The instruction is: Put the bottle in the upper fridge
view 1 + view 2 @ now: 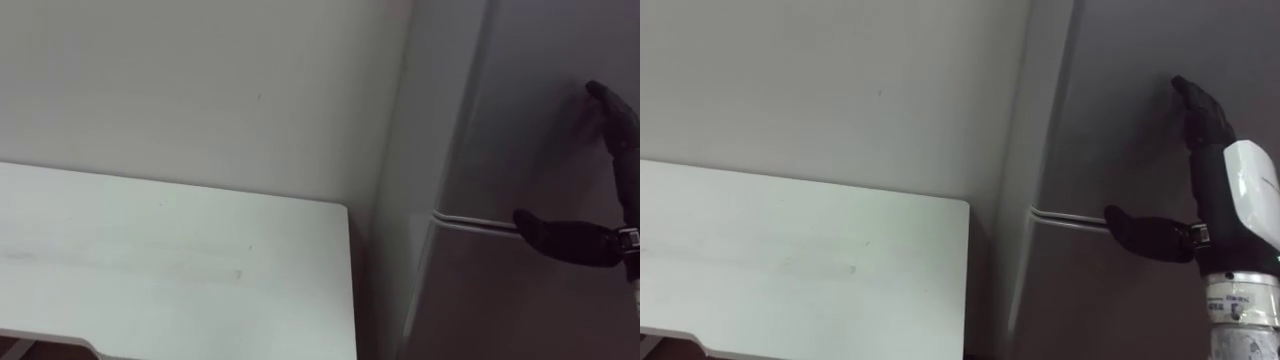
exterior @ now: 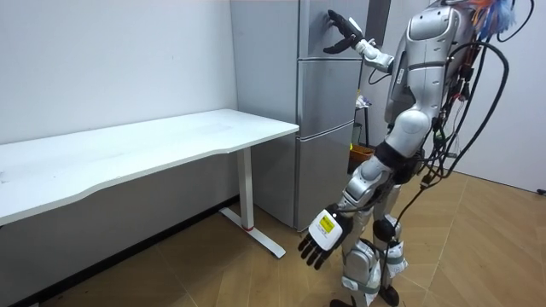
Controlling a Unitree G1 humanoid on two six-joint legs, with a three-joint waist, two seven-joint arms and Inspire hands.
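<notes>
Left hand (image 2: 322, 239) hangs low by the robot's thigh, fingers loose and spread, carrying nothing. Long white rectangular table (image 1: 200, 260) stands just beside the fridge, top bare. The robot stands at the tall grey metal three-door fridge (image 2: 324, 111). Right hand (image 1: 1208, 190) is raised at the flat upper door (image 1: 540, 100), fingers straight and pointing up, thumb stuck out sideways near the seam (image 1: 470, 222) above the middle door (image 1: 1100, 300). It grips nothing, and I can't tell if the palm actually touches the door. All three doors are shut, so the contents are hidden. Where the bottle is I cannot tell, as neither hand has it. Judgement: a bottle is likely rigid, smooth and a bit slippery, with weight depending on fill, and is best wrapped around the mid-body and kept upright. The upper door probably needs opening first, pulled at its free edge. Plain pale wall (image 1: 200, 80) lies behind.
</notes>
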